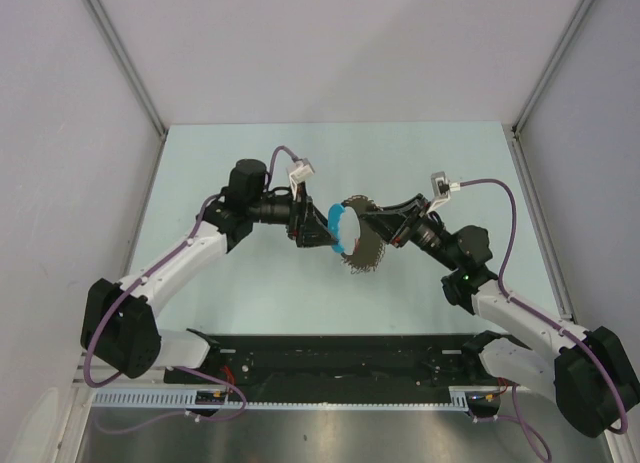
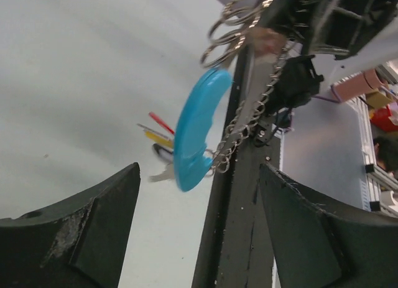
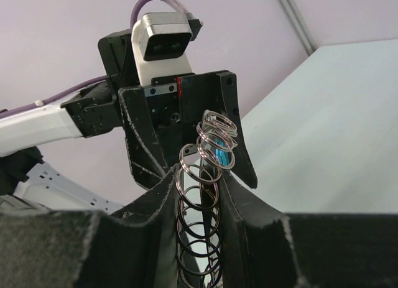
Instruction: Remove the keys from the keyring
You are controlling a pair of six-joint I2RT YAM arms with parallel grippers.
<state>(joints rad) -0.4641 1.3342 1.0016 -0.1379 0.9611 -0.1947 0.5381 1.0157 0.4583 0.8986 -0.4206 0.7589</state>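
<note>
Right gripper pinching keyring, blue strap facing spread left gripper

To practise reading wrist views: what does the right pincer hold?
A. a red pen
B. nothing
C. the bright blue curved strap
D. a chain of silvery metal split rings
D: the right pincer is closed around the chain of silvery metal split rings.

We see a strap of smooth, glossy blue plastic and a chain of small, bright, polished metal links. The keyrings are thin, shiny, steel-coloured wire. The jaws are matt black plastic, scuffed and rough along their edges. The tabletop looks pale, smooth and matt.
</note>
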